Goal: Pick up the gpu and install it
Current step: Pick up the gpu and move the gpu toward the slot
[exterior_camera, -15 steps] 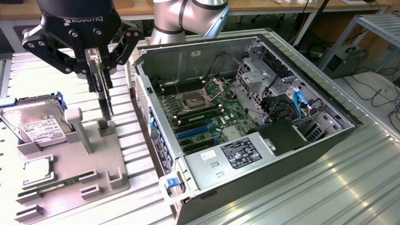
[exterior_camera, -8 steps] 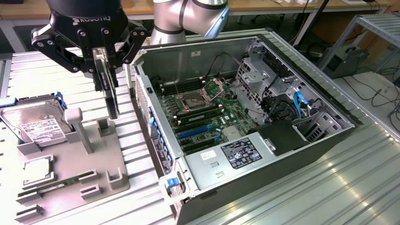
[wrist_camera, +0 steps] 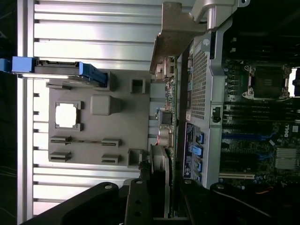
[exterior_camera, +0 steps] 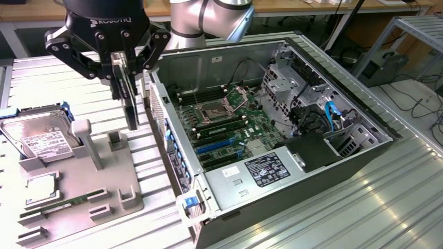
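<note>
I count one gpu point(exterior_camera: 130, 109), clamped in my end effector point(exterior_camera: 124, 73). It hangs edge-on, long axis vertical, over the one fixture point(exterior_camera: 83, 194) beside the one open computer case point(exterior_camera: 207, 67).

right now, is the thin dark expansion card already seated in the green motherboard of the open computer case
No, the thin dark expansion card hangs upright in the black gripper outside the case, by the grey tray.
</note>
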`<state>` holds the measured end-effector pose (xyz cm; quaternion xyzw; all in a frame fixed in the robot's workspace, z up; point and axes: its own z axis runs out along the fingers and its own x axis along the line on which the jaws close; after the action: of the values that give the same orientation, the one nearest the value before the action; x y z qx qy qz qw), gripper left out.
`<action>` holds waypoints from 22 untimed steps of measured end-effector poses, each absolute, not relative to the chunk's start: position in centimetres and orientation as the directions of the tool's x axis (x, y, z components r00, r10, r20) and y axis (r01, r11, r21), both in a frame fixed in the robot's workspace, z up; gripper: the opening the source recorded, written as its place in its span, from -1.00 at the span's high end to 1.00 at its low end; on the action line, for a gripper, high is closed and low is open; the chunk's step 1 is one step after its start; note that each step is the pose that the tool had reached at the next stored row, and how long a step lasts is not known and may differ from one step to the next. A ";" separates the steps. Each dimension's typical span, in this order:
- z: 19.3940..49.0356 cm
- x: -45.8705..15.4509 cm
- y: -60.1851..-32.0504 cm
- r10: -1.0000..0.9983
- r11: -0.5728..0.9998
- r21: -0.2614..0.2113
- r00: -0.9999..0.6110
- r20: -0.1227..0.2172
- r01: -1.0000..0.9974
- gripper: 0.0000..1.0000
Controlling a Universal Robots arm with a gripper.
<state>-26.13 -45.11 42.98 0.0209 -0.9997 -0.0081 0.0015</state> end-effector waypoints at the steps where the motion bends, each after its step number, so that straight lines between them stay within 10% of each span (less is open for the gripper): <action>1: 43.0 -26.0 -45.1 -0.042 0.999 0.016 -0.999 0.003 -0.042 0.44; 22: 43.0 -23.1 -45.1 -0.042 0.999 0.016 -0.999 0.003 -0.042 0.44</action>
<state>-23.12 -45.11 42.96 0.0209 -0.9997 -0.0082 0.0014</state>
